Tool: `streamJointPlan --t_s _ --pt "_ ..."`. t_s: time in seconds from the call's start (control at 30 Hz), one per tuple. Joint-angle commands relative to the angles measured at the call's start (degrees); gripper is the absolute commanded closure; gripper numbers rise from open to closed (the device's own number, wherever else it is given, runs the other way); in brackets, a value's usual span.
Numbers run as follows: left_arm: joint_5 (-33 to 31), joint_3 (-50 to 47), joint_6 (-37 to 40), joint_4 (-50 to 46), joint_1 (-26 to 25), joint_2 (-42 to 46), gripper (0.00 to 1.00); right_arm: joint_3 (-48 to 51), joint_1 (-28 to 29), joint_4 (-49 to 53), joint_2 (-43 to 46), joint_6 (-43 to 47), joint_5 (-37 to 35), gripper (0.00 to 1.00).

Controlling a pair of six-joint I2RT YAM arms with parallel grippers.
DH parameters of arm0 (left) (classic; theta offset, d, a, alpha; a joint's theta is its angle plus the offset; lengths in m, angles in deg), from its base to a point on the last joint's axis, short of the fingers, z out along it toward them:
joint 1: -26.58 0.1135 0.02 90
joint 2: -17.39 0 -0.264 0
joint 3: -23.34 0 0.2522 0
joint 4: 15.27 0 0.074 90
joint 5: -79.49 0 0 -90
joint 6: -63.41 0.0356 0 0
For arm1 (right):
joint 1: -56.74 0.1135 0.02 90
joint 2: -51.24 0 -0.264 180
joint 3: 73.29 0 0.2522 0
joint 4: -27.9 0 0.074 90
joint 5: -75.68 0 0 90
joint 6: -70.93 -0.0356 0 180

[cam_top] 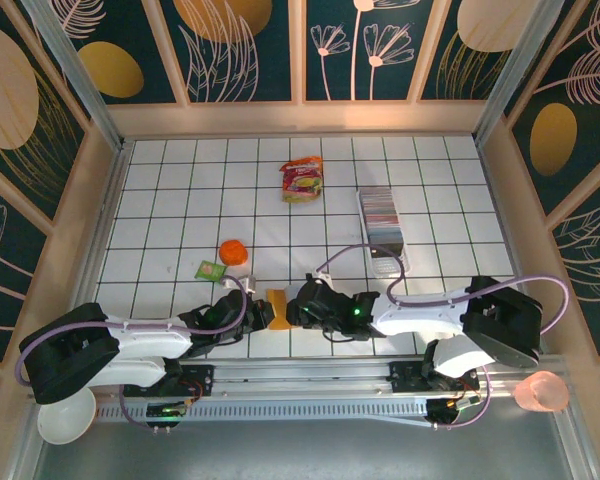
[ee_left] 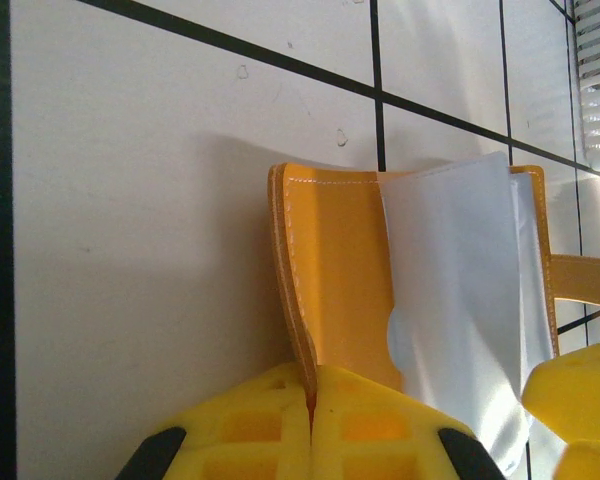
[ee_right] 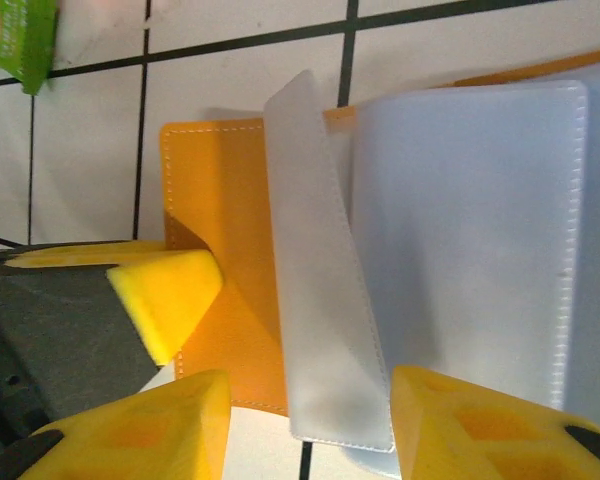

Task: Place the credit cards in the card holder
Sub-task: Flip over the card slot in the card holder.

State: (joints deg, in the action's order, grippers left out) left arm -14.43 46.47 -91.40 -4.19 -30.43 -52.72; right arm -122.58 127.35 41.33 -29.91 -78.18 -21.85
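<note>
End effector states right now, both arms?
Left end effector: closed, pinching the card holder by its orange cover edge.
Right end effector: open, straddling a clear card sleeve, not clamped.

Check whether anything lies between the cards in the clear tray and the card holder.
Nothing on the tiles blocks that path. The credit cards sit in the clear tray; the card holder lies nearer and further left, clamped by the left gripper. The right arm's purple cable arcs above the stretch between.
</note>
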Motion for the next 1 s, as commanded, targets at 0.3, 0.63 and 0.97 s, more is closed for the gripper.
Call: streamJointPlan --t_s 0.3,0.63,0.97 --pt "-1.1 -0.6 -0.2 -5.3 -0.1 -0.3 1.0 0.0 0.5 -1.9 -1.0 -0.5 -0.7 0.53" --pt "-1.8 -1.1 -1.1 -6.2 -0.1 2.4 0.94 1.4 0.5 -13.6 -1.8 -0.6 4.5 0.53" --pt "-13.0 -2.1 -6.3 -19.3 -0.1 13.4 0.52 0.8 0.2 -16.2 -6.8 -0.9 6.3 0.54"
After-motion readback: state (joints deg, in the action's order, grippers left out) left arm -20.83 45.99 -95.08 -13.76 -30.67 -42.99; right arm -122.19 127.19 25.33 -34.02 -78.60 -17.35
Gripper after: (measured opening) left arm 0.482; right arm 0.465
